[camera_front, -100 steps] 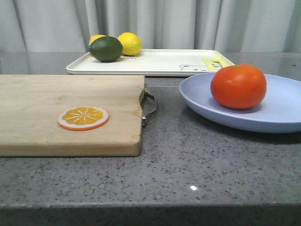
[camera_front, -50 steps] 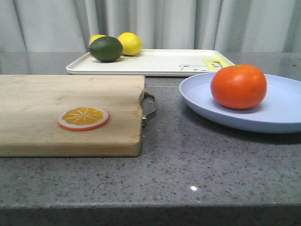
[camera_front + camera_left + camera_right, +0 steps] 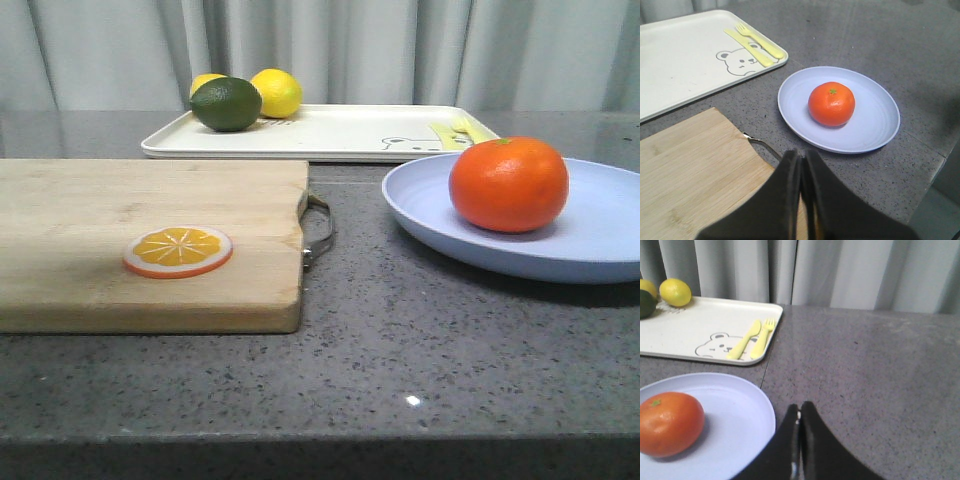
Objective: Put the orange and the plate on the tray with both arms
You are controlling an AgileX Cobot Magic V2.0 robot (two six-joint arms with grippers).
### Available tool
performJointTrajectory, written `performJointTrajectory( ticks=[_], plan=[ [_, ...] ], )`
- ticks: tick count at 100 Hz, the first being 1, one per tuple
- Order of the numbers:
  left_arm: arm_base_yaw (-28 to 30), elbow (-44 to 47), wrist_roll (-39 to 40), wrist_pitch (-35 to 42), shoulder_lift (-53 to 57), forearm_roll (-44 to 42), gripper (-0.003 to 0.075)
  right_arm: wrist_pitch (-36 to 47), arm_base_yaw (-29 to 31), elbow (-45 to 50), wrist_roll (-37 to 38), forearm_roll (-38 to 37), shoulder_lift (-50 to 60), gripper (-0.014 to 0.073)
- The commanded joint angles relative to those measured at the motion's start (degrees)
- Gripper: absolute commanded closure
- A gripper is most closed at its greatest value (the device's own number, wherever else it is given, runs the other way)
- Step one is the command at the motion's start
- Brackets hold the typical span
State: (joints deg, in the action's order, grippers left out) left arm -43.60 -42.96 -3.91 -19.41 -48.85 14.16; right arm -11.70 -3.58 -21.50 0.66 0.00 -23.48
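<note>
So, step: nothing gripped; reach not begun.
Orange [image 3: 508,184]: on plate [image 3: 600,235], right, near tray [image 3: 330,132].
Left claw [image 3: 802,167]: pressed together.
Right claw [image 3: 800,412]: pressed together.
Next: spread claws, grip both.

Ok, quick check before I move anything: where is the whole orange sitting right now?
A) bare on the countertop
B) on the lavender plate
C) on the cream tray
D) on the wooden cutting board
B: the orange rests on the plate, which stands on the counter near the tray, not on it.
</note>
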Motion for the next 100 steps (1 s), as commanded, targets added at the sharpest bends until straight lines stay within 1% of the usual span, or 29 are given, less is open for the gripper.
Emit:
performJointTrajectory(
  ticks=[1, 10, 17, 20, 27, 35, 36, 39, 42, 46, 57, 71, 84, 100],
  plan=[
    [-0.16, 1.4, -0.08, 7.3, 3.05, 0.8, 0.0741, 1.41, 0.35, -2.23, -0.22, 0.0, -2.51, 0.0659],
    [-0.16, 3.61, -0.08, 8.43, 4.87, 0.8, 0.0741, -1.69, 0.14, -3.68, -0.22, 0.88, -6.04, 0.0647],
    [-0.16, 4.26, -0.08, 8.59, 5.16, 0.8, 0.0741, -4.76, 0.09, -5.65, -0.22, 1.94, -9.54, 0.0587],
    [-0.16, 4.39, -0.08, 8.59, 5.16, 0.8, 0.0741, -6.05, 0.09, -6.51, -0.22, 2.0, -11.07, 0.055],
    [-0.16, 4.48, -0.08, 8.59, 5.05, 0.8, 0.0741, -8.21, 0.09, -8.65, -0.22, 2.5, -14.99, 0.0429],
    [-0.16, 4.48, -0.08, 8.98, 4.94, 0.8, 0.0741, -10.91, 0.09, -11.97, -0.22, 5.28, -19.71, 0.0254],
    [-0.16, 4.48, -0.08, 8.98, 4.94, 0.8, 0.0741, -11.16, 0.09, -11.97, -0.22, 5.6, -20.08, 0.0254],
    [-0.16, 4.48, -0.08, 9.21, 4.94, 0.8, 0.074, -12.3, 0.09, -13.47, -0.22, 6.93, -21.53, 0.02],
    [-0.16, 4.48, -0.08, 9.2, 4.94, 0.8, 0.0741, -13.63, 0.09, -14.69, -0.22, 8.53, -23.18, 0.0167],
    [-0.16, 4.48, -0.08, 9.2, 4.94, 0.8, 0.0741, -15.99, 0.09, -16.6, -0.22, 9.99, -25.78, 0.0139],
    [-0.16, 4.48, -0.08, 9.2, 4.94, 0.8, 0.0741, -22.44, 0.09, -21.26, -0.22, 13.11, -32.76, 0.0137],
    [-0.16, 4.48, -0.08, 9.2, 4.94, 1.26, 0.0741, -27.87, 0.16, -26.41, 0.61, 14.83, -40.04, 0.0137],
    [-0.16, 4.48, -0.08, 9.2, 4.94, 1.35, 0.0741, -29.47, 0.16, -29.3, 2.91, 14.83, -44.47, 0.0137],
    [-0.16, 4.48, -0.08, 9.2, 4.94, 1.35, 0.0741, -29.66, 0.21, -30.07, 4.13, 14.83, -47.93, 0.0137]
  ],
)
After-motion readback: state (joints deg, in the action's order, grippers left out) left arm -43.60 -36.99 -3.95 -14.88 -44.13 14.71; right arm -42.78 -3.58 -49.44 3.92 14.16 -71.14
